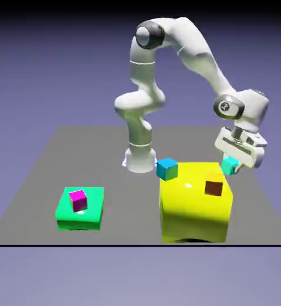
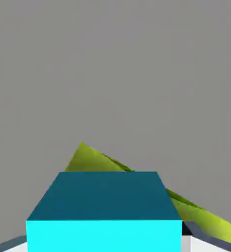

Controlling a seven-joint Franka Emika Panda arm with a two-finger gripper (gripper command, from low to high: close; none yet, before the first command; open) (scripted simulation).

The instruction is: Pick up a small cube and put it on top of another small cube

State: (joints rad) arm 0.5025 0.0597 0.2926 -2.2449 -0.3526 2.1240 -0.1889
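My gripper (image 1: 232, 167) hangs just past the far right corner of the big yellow block (image 1: 194, 206), shut on the small turquoise cube (image 1: 229, 165). In the hand view that cube (image 2: 105, 211) fills the bottom middle between the fingers and mostly hides them; grey table lies beyond it. An edge of the yellow block (image 2: 95, 158) slants behind the cube. The other small cube, magenta-pink (image 1: 78, 200), rests on a flat green block (image 1: 90, 216) at the exterior view's left, far from the gripper.
A brown cube (image 1: 213, 187) sits on top of the yellow block near its right side. A sky-blue cube (image 1: 167, 169) stands at that block's far left corner. The robot's base (image 1: 139, 158) rises behind them.
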